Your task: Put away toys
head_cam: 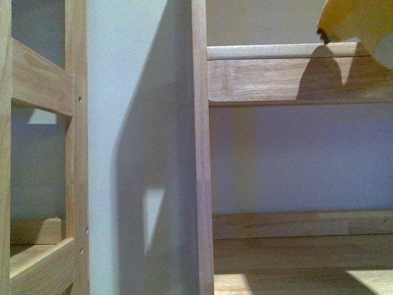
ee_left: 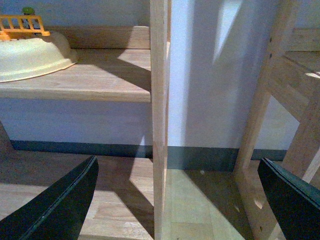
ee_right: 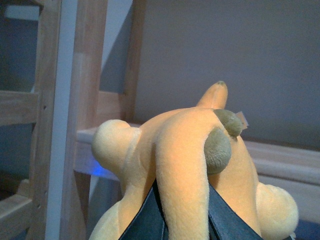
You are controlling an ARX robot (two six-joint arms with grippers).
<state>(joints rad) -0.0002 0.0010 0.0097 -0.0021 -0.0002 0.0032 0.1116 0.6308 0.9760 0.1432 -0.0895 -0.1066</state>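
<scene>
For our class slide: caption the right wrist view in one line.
The right tool grips an orange plush toy before a wooden shelf.

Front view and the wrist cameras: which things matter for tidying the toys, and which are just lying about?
In the job: orange-yellow plush toy, clamped in the right tool; wooden shelf, its likely home.
Lying about: cream dish with orange fence; left tool, open and empty.

Front view: set close and square on to the bare wall strip (head_cam: 141, 123) between two shelf frames (head_cam: 201, 184). Left wrist view: set lower, facing what appears to be the same strip (ee_left: 210, 75) down to the floor (ee_left: 195, 210), framed by the left gripper (ee_left: 177, 170). That strip is the shared ground. Right wrist view: very close behind the plush toy (ee_right: 190, 160), facing shelf timbers. Its position relative to the strip cannot be told.
</scene>
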